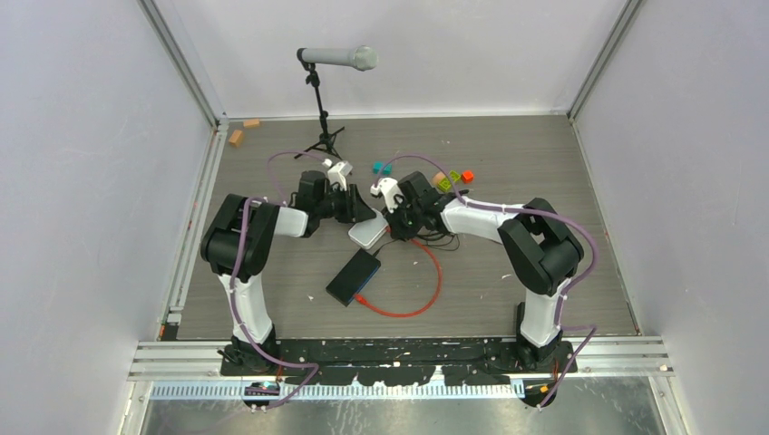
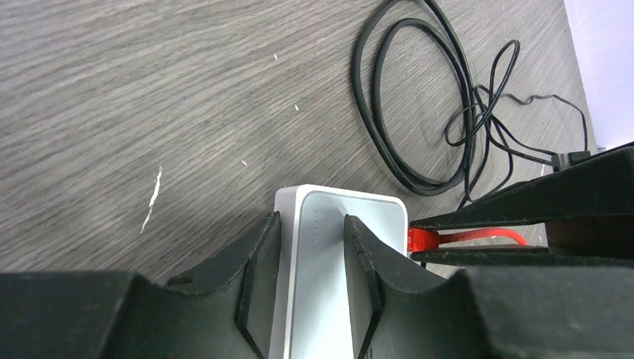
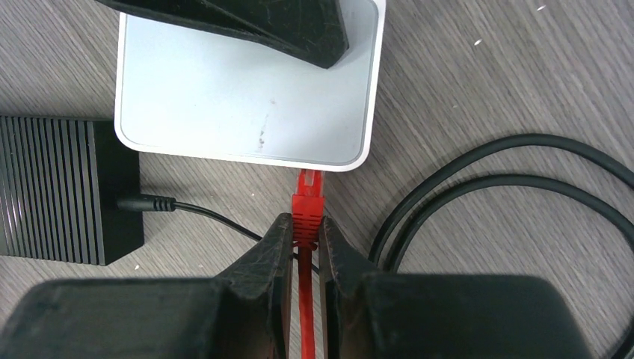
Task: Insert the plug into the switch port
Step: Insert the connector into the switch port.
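From above, I see both arms meeting mid-table over a white box (image 1: 366, 236). A black box (image 1: 352, 277) with a blue edge lies just nearer; its ports are too small to make out. A red cable (image 1: 437, 276) loops beside it.

On my left wrist view, the left gripper (image 2: 310, 224) straddles the white box's edge, jaws apart; I cannot tell if they pinch.

On my right wrist view, the right gripper (image 3: 305, 232) is clamped on the plug (image 3: 308, 196), whose tip meets the white box's edge.
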Robot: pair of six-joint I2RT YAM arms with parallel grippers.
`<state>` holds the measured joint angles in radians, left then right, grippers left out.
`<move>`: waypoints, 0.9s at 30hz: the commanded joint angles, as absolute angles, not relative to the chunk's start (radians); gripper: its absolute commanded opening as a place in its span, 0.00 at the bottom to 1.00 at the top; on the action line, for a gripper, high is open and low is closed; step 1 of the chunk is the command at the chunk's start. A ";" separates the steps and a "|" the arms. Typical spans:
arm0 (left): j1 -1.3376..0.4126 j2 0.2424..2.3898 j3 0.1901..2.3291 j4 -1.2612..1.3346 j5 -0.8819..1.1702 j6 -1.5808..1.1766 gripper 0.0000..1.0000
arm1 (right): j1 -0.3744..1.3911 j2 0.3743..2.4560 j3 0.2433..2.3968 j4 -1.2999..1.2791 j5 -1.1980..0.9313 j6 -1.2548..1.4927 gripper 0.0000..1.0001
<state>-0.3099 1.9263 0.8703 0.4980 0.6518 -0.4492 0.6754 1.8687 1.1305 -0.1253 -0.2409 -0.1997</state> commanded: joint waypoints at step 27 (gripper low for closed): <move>-0.180 1.793 0.965 0.517 0.580 -0.646 0.70 | 0.654 1.713 1.120 -0.029 -0.148 -0.133 0.50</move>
